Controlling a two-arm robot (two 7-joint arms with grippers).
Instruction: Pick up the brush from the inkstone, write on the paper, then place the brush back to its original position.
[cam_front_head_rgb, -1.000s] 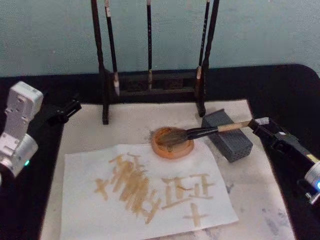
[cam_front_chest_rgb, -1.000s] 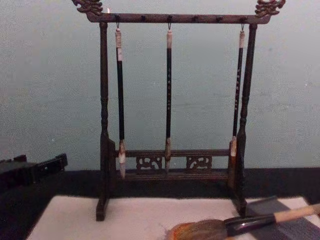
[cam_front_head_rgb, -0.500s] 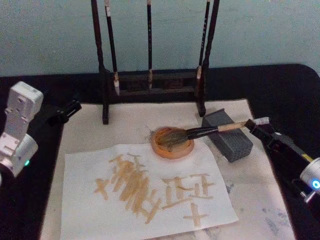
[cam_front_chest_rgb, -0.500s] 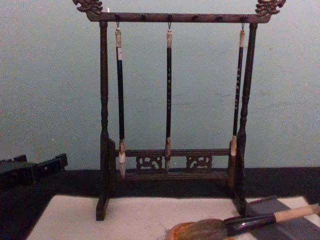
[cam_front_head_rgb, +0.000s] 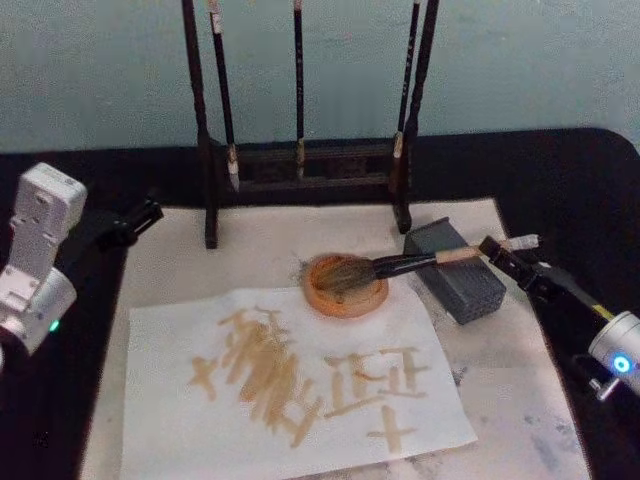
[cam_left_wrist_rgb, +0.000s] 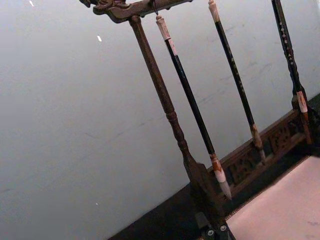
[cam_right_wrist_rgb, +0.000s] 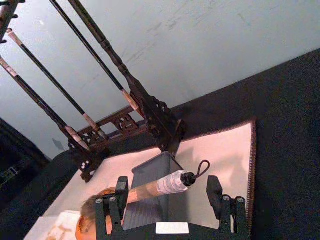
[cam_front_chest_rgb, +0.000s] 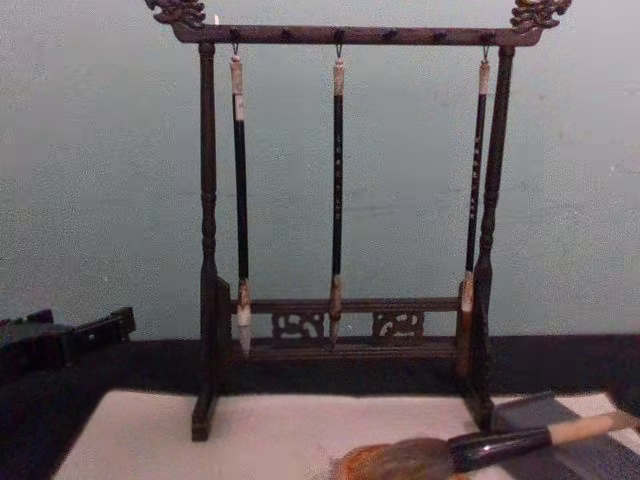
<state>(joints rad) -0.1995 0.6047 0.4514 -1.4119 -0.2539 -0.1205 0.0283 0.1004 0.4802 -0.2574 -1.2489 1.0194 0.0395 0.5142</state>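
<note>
The paper (cam_front_head_rgb: 320, 332) beside the inkstone (cam_front_head_rgb: 325, 300) already bore strokes, the left gripper (cam_front_head_rgb: 130, 222) idled well left of it, and the right gripper (cam_right_wrist_rgb: 167, 182) stood spread around the handle of the brush (cam_front_head_rgb: 405, 264), whose hair rested in the inkstone, so seemingly the grasp was still to come.

Brush (cam_front_head_rgb: 400, 266) in inkstone (cam_front_head_rgb: 345, 290) (handle over block (cam_front_head_rgb: 455, 272)), paper (cam_front_head_rgb: 290, 380) just before.

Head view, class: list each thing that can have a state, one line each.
brush: lying, hair in the inkstone, handle across the grey block.
inkstone: upright, holding the brush hair.
paper: flat, marked with brown strokes.
right hand: open around the handle end, not gripping.
left hand: parked at the far left.
slim brushes: hanging on the rack.
</note>
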